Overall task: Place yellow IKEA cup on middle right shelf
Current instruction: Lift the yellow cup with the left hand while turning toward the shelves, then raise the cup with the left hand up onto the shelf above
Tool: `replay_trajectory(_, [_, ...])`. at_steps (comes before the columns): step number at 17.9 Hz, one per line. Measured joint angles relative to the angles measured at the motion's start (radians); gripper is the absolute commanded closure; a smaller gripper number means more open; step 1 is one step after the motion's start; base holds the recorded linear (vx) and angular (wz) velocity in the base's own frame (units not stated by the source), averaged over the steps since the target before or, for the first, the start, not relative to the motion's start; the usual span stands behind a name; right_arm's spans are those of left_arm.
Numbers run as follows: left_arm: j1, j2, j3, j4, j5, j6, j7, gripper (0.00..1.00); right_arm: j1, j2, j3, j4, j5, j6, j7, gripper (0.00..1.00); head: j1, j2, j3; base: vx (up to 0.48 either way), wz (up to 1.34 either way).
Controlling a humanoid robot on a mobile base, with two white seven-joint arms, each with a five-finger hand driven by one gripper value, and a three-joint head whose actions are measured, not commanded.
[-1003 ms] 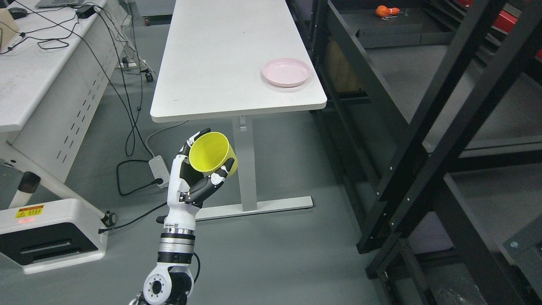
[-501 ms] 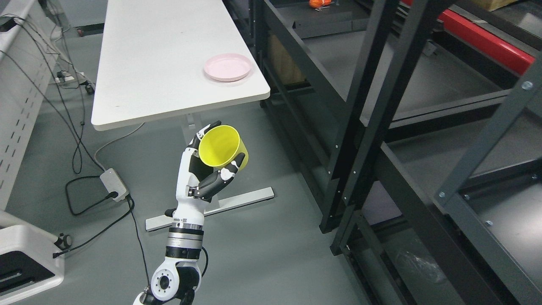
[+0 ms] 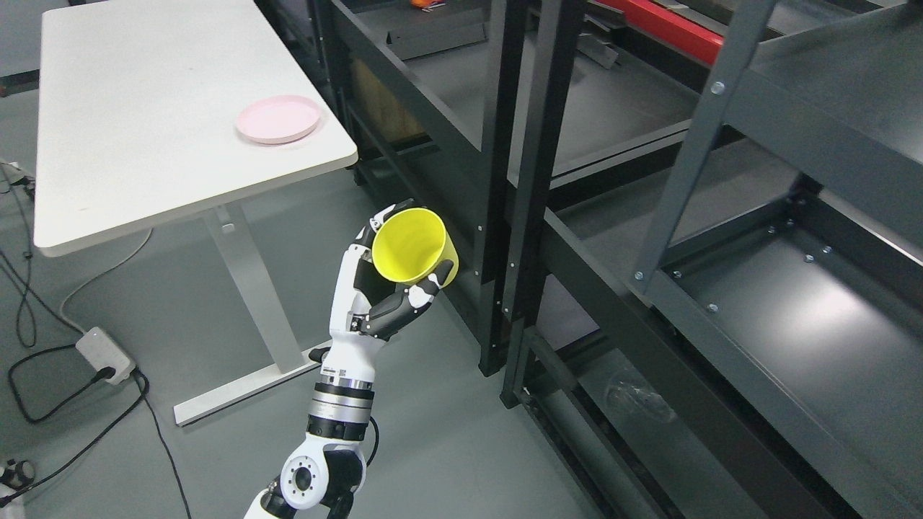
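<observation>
We saw the left hand [image 3: 382,288] wrapped around the yellow cup [image 3: 413,246] — held in the air, mouth tilted toward the camera — with the dark shelf rack [image 3: 793,303] just to its right.

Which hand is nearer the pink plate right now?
Left. The left hand holds the cup over the floor, below and right of the plate; the right hand is out of view.
</observation>
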Motion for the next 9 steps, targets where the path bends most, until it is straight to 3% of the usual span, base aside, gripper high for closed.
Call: replay_trajectory(9, [-0.065, 0.0, -0.118, -0.014, 0.0, -0.049, 0.0, 0.98, 0.0, 0.0, 0.0, 0.0, 0.0, 0.0, 0.0, 0.01, 0.0, 0.0, 0.0, -0.054, -0.4])
